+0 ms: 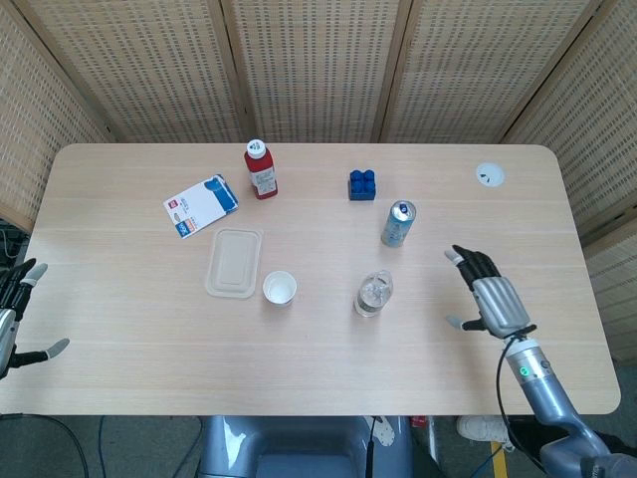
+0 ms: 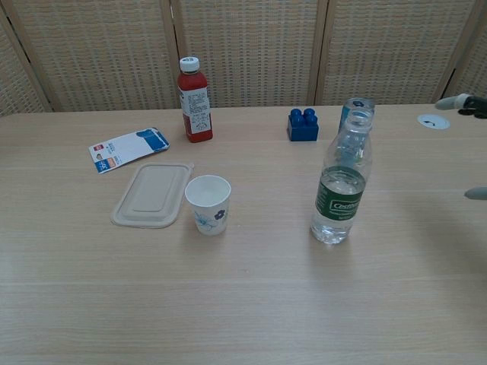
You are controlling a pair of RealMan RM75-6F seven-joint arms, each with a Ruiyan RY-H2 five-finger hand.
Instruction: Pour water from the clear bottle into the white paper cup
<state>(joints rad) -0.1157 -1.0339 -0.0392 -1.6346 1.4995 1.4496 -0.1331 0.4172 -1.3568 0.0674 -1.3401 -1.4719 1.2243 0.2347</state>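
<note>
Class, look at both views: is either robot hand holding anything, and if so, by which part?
Nothing is held. The right hand is open beside the clear bottle, apart from it; the left hand is open at the table edge.

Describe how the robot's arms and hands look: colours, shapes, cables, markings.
The right hand is silver-grey metal with dark fingers tipped pale grey. Its forearm is a glossy blue-grey tube with a small green light and a thin black cable alongside. The left hand shows dark fingers with light grey tips.
</note>
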